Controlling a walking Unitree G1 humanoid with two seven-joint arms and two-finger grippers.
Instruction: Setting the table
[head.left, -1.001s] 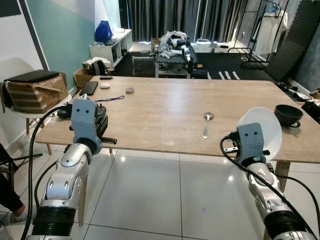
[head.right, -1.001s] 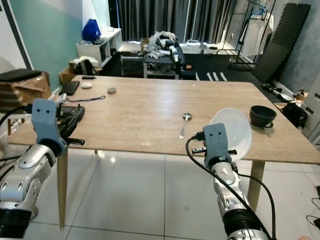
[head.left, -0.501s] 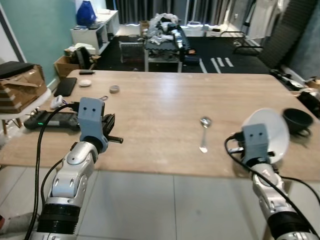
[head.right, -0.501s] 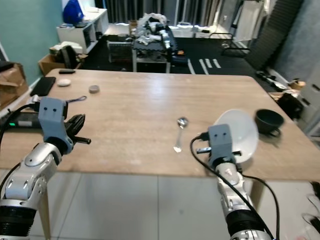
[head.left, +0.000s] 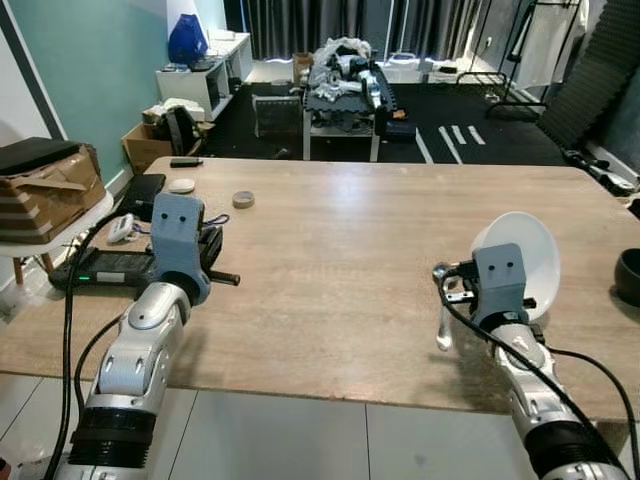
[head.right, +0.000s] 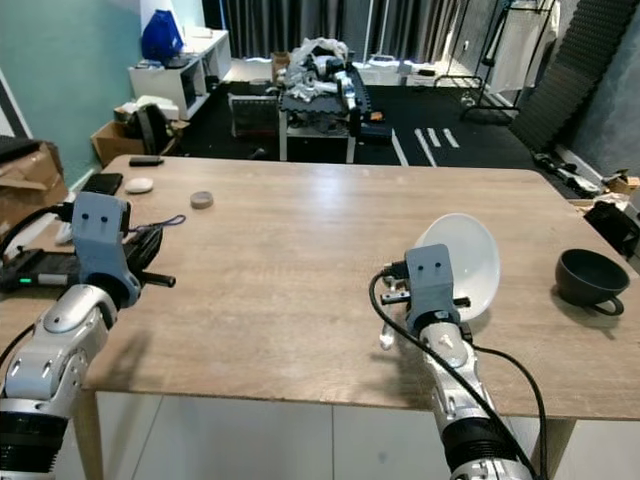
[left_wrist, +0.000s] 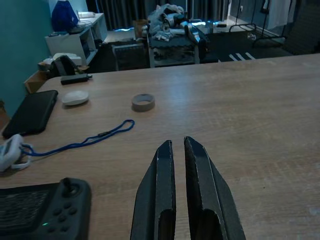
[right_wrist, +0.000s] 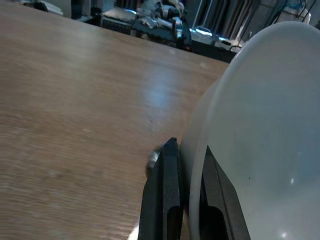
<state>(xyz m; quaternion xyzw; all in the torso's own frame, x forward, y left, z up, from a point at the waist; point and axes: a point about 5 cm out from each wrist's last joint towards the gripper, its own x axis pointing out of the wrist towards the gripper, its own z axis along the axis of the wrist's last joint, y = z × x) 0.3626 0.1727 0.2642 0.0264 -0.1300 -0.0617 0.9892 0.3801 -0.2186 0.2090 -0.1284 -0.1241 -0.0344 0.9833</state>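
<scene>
- Head views: no brand, label or writing can be read on anything here. The right gripper (head.right: 447, 292) clamps the rim of a plain white bowl (head.right: 466, 262), held tipped on edge above the near right part of the wooden table (head.left: 340, 230), its hollow facing right and towards the robot. A metal spoon (head.left: 443, 322) lies on the table just below the wrist, its long axis running towards and away from the robot. A dark cup (head.right: 587, 278) sits further right, well apart from the bowl. The left gripper (head.left: 214, 262) hovers over the table's left part, holding nothing, near a black controller (head.left: 105, 268).
- Left wrist view: the two black fingers (left_wrist: 163, 195) lie almost together, a narrow slit between them, nothing in it. Beyond them on the table are a blue cord (left_wrist: 82, 142), a roll of tape (left_wrist: 143, 102), a black phone (left_wrist: 30, 111) and a small white oval thing (left_wrist: 75, 97).
- Right wrist view: the fingers (right_wrist: 163, 192) pinch the bowl's (right_wrist: 260, 135) rim, one on each side of the wall; the bowl is smooth, glossy and unmarked.
</scene>
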